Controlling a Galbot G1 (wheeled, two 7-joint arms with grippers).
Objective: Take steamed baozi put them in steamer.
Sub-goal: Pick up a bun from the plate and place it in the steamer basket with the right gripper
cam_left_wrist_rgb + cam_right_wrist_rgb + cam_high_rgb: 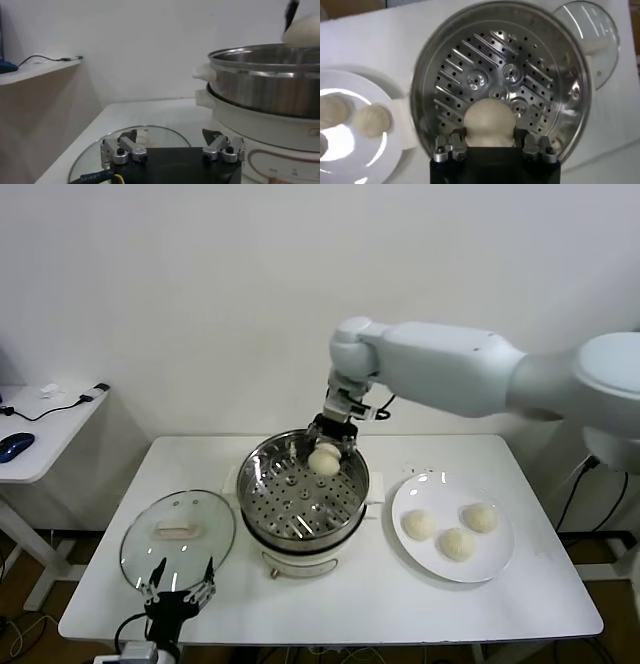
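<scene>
Jaws, right gripper (pixel 489 145): closed on one baozi (pixel 489 122), a finger on either flank of the bun. Held above the steamer (pixel 305 494), over the far part of its perforated tray (pixel 500 85), just inside the far rim; the bun hangs clear of the tray.

Jaws, left gripper (pixel 172 150): spread wide, holding nothing. Parked low at the table's near edge, on the robot's left of the steamer, above the near rim of the glass lid (pixel 178 534).

Steamer: round shiny steel pot on a white base, at the middle of the white table (pixel 380 604). No bun lies on its tray.

Remaining baozi: three on the white plate (pixel 495 559), which sits just beside the steamer on the robot's right. One (pixel 419 524) nearest the steamer, one (pixel 457 543) toward the table's near edge, one (pixel 480 517) farthest from the steamer. They lie close together; whether they touch cannot be told.

Glass lid: flat on the table, just beside the steamer on the robot's left, its pale handle uppermost.
</scene>
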